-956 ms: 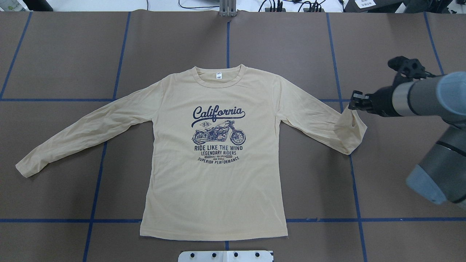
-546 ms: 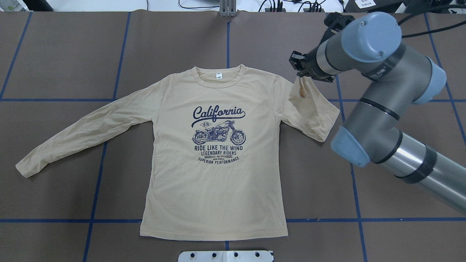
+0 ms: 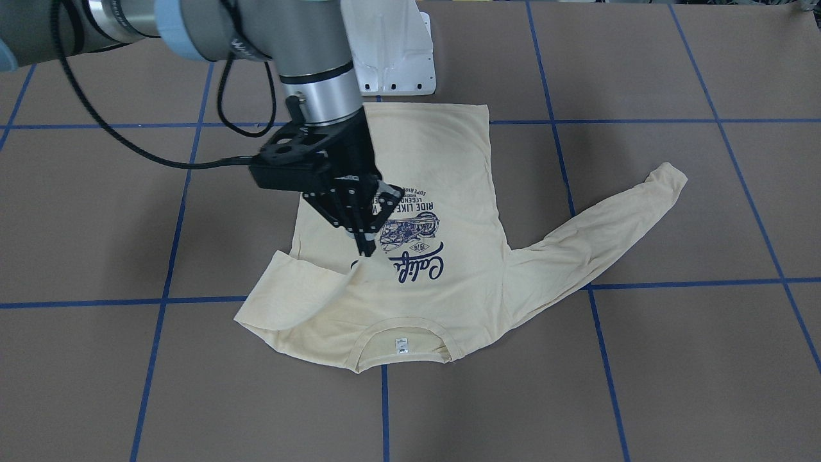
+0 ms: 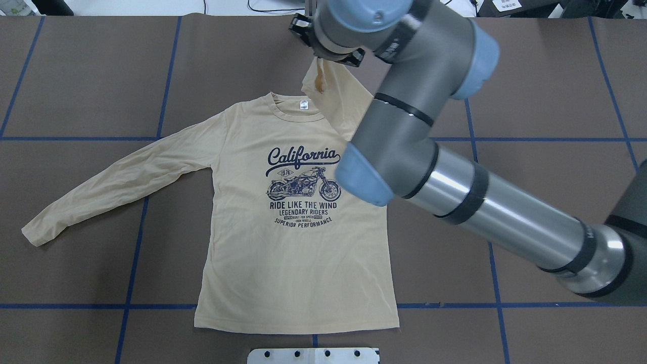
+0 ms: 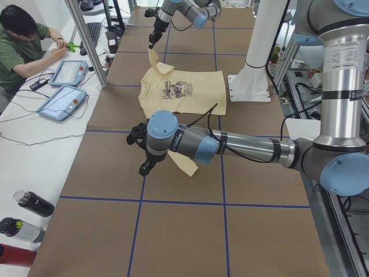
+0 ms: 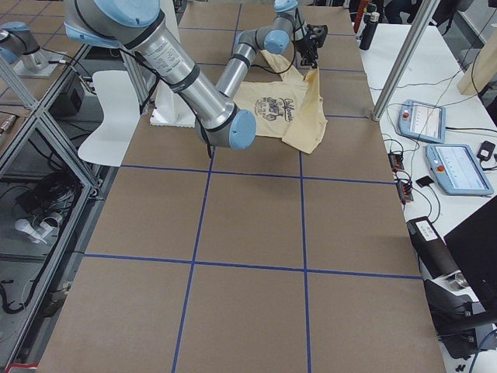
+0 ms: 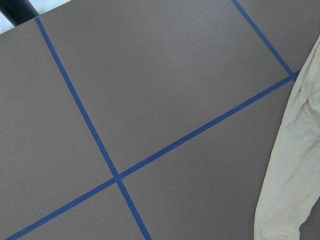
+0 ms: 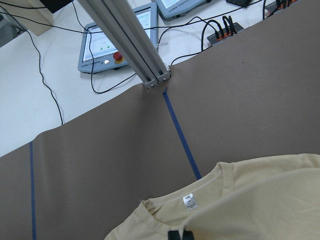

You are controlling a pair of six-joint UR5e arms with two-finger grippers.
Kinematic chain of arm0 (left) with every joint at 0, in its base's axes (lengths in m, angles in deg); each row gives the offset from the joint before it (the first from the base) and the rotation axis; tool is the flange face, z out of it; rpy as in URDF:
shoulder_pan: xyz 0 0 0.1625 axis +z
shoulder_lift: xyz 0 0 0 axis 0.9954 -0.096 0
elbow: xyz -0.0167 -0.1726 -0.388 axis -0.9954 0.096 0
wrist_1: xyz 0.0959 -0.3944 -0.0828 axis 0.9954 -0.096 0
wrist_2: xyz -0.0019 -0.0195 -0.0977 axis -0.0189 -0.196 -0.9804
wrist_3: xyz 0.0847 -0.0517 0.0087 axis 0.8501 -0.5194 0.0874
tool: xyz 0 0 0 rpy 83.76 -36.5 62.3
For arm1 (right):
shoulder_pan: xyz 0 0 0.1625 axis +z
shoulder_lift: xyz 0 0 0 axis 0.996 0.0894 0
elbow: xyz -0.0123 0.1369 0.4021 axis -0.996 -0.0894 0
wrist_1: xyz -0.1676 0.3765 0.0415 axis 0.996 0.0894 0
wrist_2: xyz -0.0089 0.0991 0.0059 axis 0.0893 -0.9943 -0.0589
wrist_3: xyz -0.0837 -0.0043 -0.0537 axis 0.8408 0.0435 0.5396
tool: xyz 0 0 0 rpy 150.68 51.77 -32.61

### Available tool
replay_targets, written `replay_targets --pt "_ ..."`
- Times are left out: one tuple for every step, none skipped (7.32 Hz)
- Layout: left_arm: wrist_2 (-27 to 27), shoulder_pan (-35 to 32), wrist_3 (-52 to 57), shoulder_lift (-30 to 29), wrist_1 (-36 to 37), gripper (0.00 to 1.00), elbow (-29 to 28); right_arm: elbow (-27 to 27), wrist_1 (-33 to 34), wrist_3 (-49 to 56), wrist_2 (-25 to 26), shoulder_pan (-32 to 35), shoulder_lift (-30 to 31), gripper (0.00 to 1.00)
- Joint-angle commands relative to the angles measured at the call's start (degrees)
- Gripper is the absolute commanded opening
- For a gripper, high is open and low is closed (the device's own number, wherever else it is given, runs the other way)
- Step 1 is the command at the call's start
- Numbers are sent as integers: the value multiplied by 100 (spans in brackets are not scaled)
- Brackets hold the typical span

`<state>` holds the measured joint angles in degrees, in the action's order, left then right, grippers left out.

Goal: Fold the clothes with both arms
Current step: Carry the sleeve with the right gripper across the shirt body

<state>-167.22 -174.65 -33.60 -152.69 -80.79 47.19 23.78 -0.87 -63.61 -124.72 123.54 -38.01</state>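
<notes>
The cream-yellow long-sleeved shirt (image 4: 293,253) lies flat, print side up, neck label (image 4: 304,105) at the far edge. My right gripper (image 4: 319,54) is shut on the cuff of the shirt's left sleeve (image 4: 336,96) and holds it up above the collar. In the front-facing view the right gripper (image 3: 365,251) pinches that cuff over the print, and the sleeve (image 3: 301,289) drapes across the shoulder. The other sleeve (image 4: 116,182) lies stretched out on the table. My left gripper (image 5: 144,167) hovers beside that sleeve's cuff; I cannot tell if it is open or shut.
Brown table cover with blue tape lines (image 4: 131,263). The white base pedestal (image 3: 391,51) stands at the shirt's hem. An aluminium post (image 8: 135,45) and control panels (image 8: 105,50) are past the far edge. A person (image 5: 23,46) sits at the side desk, with bottles (image 5: 29,202) nearby.
My right gripper has carried the sleeve cuff from the table's right side leftward and farther back to above the collar, so the sleeve now folds over the shoulder.
</notes>
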Motion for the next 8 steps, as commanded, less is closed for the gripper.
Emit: replay_targets --pt "-11 7 0 -24 0 100 -73 -1738 -12 -222 735 -709 -1398 0" --pt "-11 7 0 -33 0 100 -73 -2460 -38 -442 746 -842 -1935 0" --pt "-11 7 -9 -33 0 100 -73 -2928 -561 -488 754 -896 -2149 45" --pt "-11 7 -9 -33 0 100 -64 -3238 -940 -610 920 -931 -2230 99" --pt "-63 7 -9 -33 0 100 -73 -3458 -961 -629 887 -914 -2396 100" --pt "-186 7 -9 -33 0 100 -82 -3469 -953 -585 808 -844 -2406 100" --pt "-457 7 -26 -33 -174 100 -186 -3469 -927 -481 485 -608 -2406 100" --pt "-599 7 -61 -33 -498 100 -353 -3443 -770 -305 -240 -232 -2319 100"
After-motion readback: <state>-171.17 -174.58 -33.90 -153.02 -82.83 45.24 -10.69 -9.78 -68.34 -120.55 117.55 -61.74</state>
